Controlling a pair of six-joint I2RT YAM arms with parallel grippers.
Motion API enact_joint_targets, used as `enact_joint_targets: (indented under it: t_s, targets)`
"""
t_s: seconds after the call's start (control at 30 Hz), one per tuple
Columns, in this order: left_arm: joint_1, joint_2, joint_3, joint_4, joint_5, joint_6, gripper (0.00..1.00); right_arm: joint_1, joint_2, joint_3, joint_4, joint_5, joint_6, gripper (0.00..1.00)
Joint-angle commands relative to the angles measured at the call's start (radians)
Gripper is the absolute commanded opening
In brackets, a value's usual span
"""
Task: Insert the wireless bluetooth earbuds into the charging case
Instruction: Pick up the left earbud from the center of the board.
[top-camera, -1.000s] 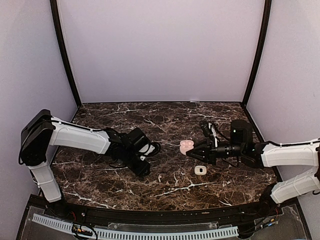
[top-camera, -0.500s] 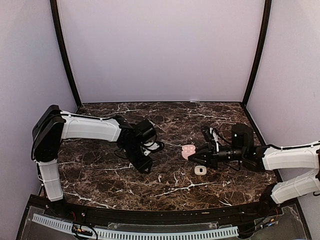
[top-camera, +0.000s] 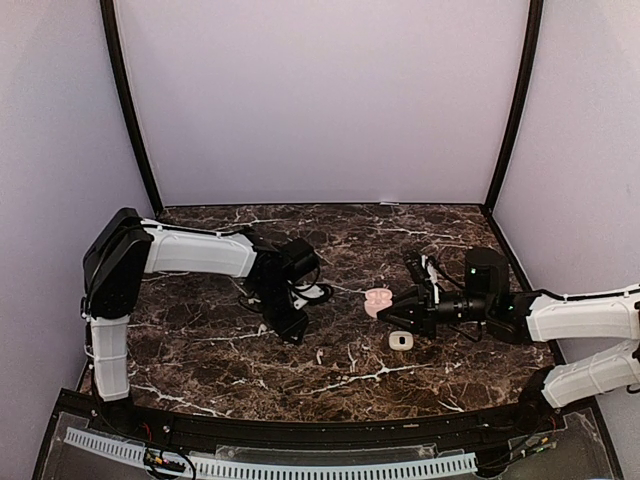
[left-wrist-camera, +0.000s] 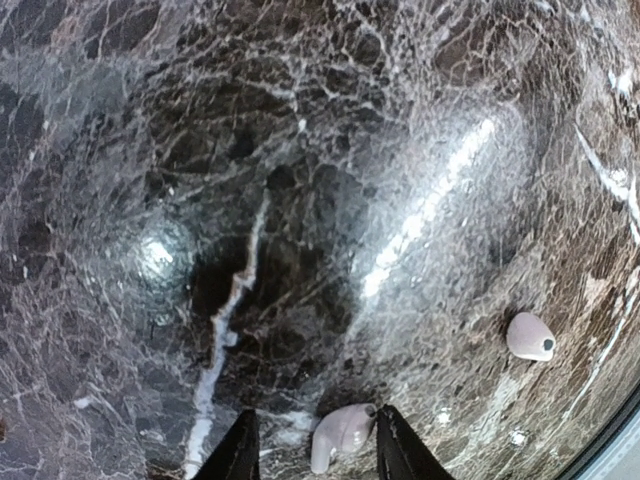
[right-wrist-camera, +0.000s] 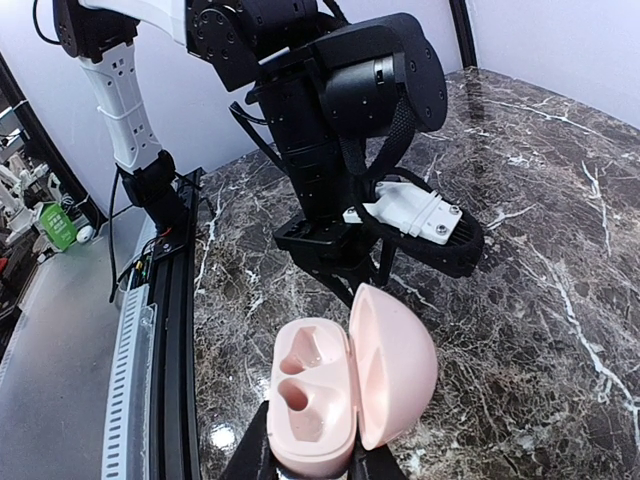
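The pink charging case (right-wrist-camera: 335, 385) stands open with its lid swung to the back and both sockets empty. My right gripper (right-wrist-camera: 310, 455) is shut on its base; from above the case (top-camera: 377, 300) shows at the right gripper (top-camera: 388, 308), mid-table. One white earbud (left-wrist-camera: 343, 432) lies on the marble between the fingers (left-wrist-camera: 240, 455) of my left gripper (left-wrist-camera: 315, 458), close to the right finger, with a gap on its left. The left gripper (top-camera: 291, 328) points down at the table and is open. A second earbud (left-wrist-camera: 530, 337) lies further right, and from above an earbud (top-camera: 319, 356) shows on the marble.
A small white case (top-camera: 400, 341) rests on the marble just in front of the right gripper. The left arm's black wrist (right-wrist-camera: 340, 110) hangs to the left of the pink case. Purple walls enclose the table on three sides.
The left arm has swung right and toward the middle, bringing its gripper down over an earbud. The right gripper has lowered a little with the pink case.
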Motion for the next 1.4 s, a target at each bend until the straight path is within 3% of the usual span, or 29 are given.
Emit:
enact_joint_targets:
  t_s: [0.0, 0.37, 0.8, 1.07, 1.37]
  targets:
    - [0.004, 0.011, 0.026, -0.04, 0.018, 0.023, 0.38, 0.007, -0.002, -0.009, 0.028, 0.008, -0.014, 0.0]
    - [0.004, 0.013, 0.001, -0.043, 0.027, 0.02, 0.28, 0.005, 0.001, -0.005, 0.026, 0.014, -0.017, 0.0]
    - [-0.022, -0.011, -0.043, -0.04, -0.021, -0.008, 0.28, 0.006, 0.011, -0.003, 0.027, 0.016, -0.017, 0.0]
    - [-0.028, -0.02, -0.044, -0.02, -0.021, -0.008, 0.17, 0.006, 0.013, 0.0, 0.022, 0.02, -0.017, 0.0]
    - [-0.028, -0.058, -0.071, 0.035, -0.011, -0.049, 0.12, 0.006, 0.019, 0.015, 0.011, 0.019, -0.019, 0.0]
